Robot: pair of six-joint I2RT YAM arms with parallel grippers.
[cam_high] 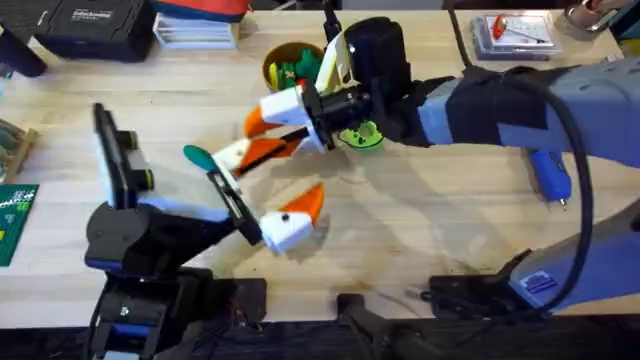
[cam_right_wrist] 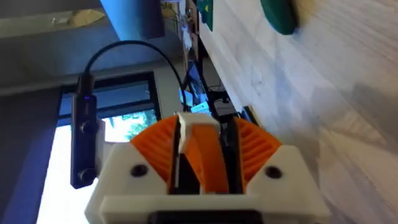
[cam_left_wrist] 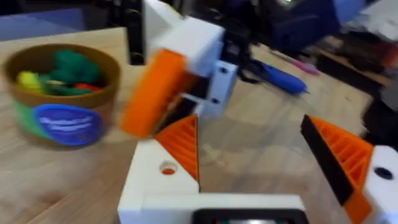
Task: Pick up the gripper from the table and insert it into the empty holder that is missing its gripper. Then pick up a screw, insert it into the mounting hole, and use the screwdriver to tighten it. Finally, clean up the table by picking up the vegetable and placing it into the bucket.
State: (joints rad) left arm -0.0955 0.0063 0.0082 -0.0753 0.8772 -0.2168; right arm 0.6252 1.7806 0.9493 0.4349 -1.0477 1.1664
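Note:
My right gripper [cam_high: 285, 125] reaches in from the right and is shut on the gripper [cam_right_wrist: 205, 155], a small orange ribbed wedge clamped between its orange pads [cam_right_wrist: 255, 146]. It holds that wedge [cam_high: 268, 150] against the white holder [cam_high: 232, 155] on the far finger of my left gripper [cam_high: 265, 185], which is open. In the left wrist view the wedge [cam_left_wrist: 183, 140] sits on the white holder [cam_left_wrist: 155, 180]. The teal vegetable [cam_high: 197, 155] lies on the table [cam_high: 420, 230] just left of the holder. The bucket [cam_high: 290, 65] stands behind, with toys inside. The blue screwdriver [cam_high: 550, 172] lies at the right.
A lime-green ring [cam_high: 362, 135] lies under the right wrist. A black case [cam_high: 95, 25] and a stack of boxes sit at the back left, a clear parts box [cam_high: 515, 30] at the back right. A green board [cam_high: 12, 215] lies at the left edge.

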